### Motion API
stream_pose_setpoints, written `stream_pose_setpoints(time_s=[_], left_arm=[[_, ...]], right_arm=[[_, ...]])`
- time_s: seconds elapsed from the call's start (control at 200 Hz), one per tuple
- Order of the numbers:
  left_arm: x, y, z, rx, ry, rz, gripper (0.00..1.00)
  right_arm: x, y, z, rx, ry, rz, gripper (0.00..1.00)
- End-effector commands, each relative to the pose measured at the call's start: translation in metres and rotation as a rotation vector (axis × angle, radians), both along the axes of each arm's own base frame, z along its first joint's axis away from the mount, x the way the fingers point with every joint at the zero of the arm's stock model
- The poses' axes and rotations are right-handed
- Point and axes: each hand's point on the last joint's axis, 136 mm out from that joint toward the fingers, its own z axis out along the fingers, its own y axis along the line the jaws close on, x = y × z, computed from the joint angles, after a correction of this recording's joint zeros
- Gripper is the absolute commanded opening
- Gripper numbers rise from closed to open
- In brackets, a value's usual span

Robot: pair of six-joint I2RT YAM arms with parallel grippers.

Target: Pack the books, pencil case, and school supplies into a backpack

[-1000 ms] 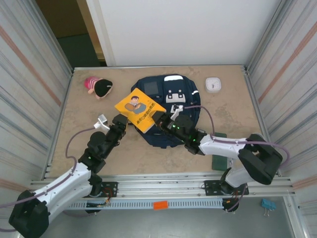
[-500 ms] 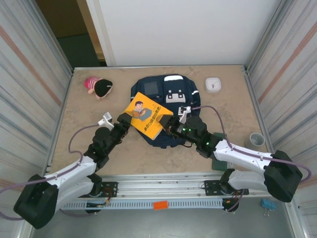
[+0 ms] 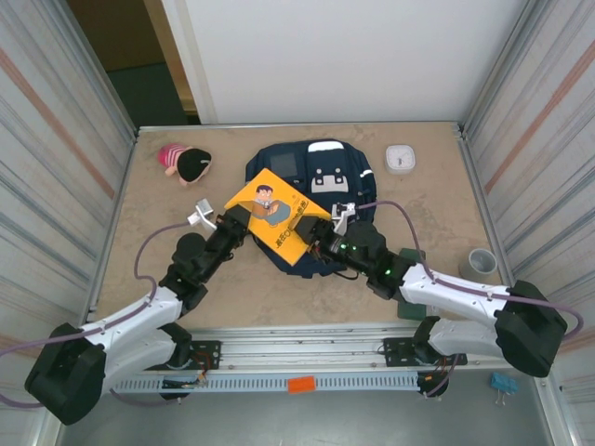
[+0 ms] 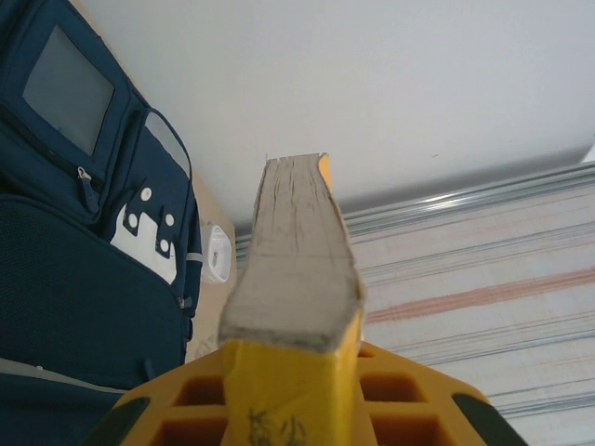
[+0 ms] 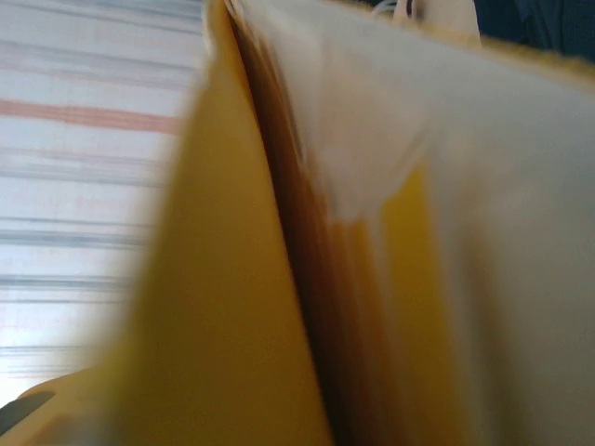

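Item: yellow book [image 3: 276,212], held flat over the near-left part of the backpack [image 3: 327,177]. Its long axis slants from far-left to near-right.
Holders: left gripper [image 3: 234,221] at the left corner, jaws closed on it, the page edge standing up between the fingers in the wrist view. Right gripper [image 3: 318,237] is at the near-right edge; its wrist view is blurred, so clamped or open cannot be told.
Both arms equally near.
Backpack: front-up, just beyond; no open mouth visible.
Surface: tan table [image 3: 158,269].
Room: striped cloth-like walls either side, seemingly ample
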Motion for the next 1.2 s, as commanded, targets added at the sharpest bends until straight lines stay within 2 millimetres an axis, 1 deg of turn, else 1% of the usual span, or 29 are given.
stream_pose_setpoints(time_s=[0.0, 0.03, 0.08, 0.12, 0.17, 0.19, 0.256, 0.331, 0.386, 0.401, 0.411, 0.436, 0.506, 0.541, 0.626, 0.712, 0.767, 0.792, 0.862, 0.917, 0.952, 0.962, 1.027, 1.102, 1.193], left_arm=[[0.001, 0.0, 0.021, -0.008, -0.069, 0.027, 0.0], [0.001, -0.001, 0.02, -0.008, -0.066, 0.024, 0.0], [0.001, -0.002, 0.02, -0.007, -0.065, 0.023, 0.0], [0.001, -0.003, 0.019, -0.004, -0.062, 0.021, 0.0], [0.002, -0.002, 0.016, 0.006, -0.052, 0.024, 0.0], [0.002, -0.001, 0.014, 0.014, -0.048, 0.028, 0.03], [0.002, 0.001, 0.009, 0.059, -0.036, 0.037, 0.22], [0.001, 0.002, 0.002, 0.155, -0.013, 0.042, 0.38], [0.0, 0.003, -0.001, 0.246, -0.006, 0.039, 0.46], [0.0, 0.003, -0.002, 0.271, -0.006, 0.036, 0.48], [0.0, 0.003, -0.003, 0.292, -0.004, 0.033, 0.49], [-0.001, 0.002, -0.003, 0.338, -0.007, 0.025, 0.51], [-0.001, -0.001, -0.005, 0.49, -0.025, -0.011, 0.54], [-0.001, -0.004, -0.005, 0.572, -0.04, -0.039, 0.58], [0.001, -0.015, -0.008, 0.789, -0.095, -0.127, 0.63], [0.003, -0.028, -0.021, 0.979, -0.151, -0.248, 0.64], [0.004, -0.043, -0.032, 1.066, -0.195, -0.355, 0.65], [0.003, -0.049, -0.038, 1.1, -0.22, -0.41, 0.66], [0.001, -0.069, -0.051, 1.202, -0.308, -0.579, 0.69], [0.002, -0.075, -0.064, 1.294, -0.331, -0.681, 0.73], [0.004, -0.075, -0.071, 1.369, -0.346, -0.73, 0.75], [0.006, -0.073, -0.076, 1.39, -0.336, -0.741, 0.75], [0.014, -0.069, -0.087, 1.526, -0.356, -0.806, 0.78], [0.016, -0.064, -0.099, 1.644, -0.407, -0.907, 0.8], [0.004, -0.062, -0.111, 1.742, -0.554, -1.091, 0.81]], right_arm=[[0.002, 0.009, 0.034, 0.118, -0.06, -0.036, 0.48], [0.003, 0.009, 0.033, 0.117, -0.06, -0.042, 0.45], [0.004, 0.008, 0.032, 0.112, -0.061, -0.052, 0.37], [0.005, 0.006, 0.031, 0.104, -0.063, -0.06, 0.27], [0.006, 0.001, 0.028, 0.09, -0.063, -0.076, 0.11], [0.007, -0.002, 0.027, 0.082, -0.064, -0.083, 0.07], [0.011, -0.015, 0.024, 0.052, -0.079, -0.105, 0.0], [0.016, -0.035, 0.021, 0.0, -0.088, -0.133, 0.0], [0.019, -0.053, 0.017, -0.041, -0.092, -0.155, 0.0], [0.021, -0.057, 0.013, -0.061, -0.089, -0.16, 0.0], [0.02, -0.063, 0.018, -0.054, -0.098, -0.166, 0.0], [0.021, -0.072, 0.018, -0.067, -0.102, -0.18, 0.0], [0.025, -0.099, 0.013, -0.11, -0.091, -0.216, 0.0], [0.026, -0.112, 0.01, -0.129, -0.086, -0.232, 0.0], [0.03, -0.144, 0.008, -0.163, -0.074, -0.256, 0.0], [0.031, -0.171, 0.007, -0.19, -0.063, -0.286, 0.0], [0.031, -0.186, 0.007, -0.191, -0.048, -0.311, 0.0], [0.031, -0.192, 0.006, -0.216, -0.068, -0.316, 0.0], [0.028, -0.203, 0.003, -0.22, -0.058, -0.331, 0.0], [0.026, -0.209, 0.0, -0.23, -0.05, -0.339, 0.0], [0.024, -0.21, -0.004, -0.239, -0.043, -0.336, 0.0], [0.023, -0.21, -0.004, -0.24, -0.043, -0.334, 0.0], [0.02, -0.21, -0.01, -0.257, -0.034, -0.326, 0.0], [0.017, -0.211, -0.015, -0.269, -0.029, -0.322, 0.0], [0.015, -0.214, -0.018, -0.285, -0.033, -0.333, 0.0]])
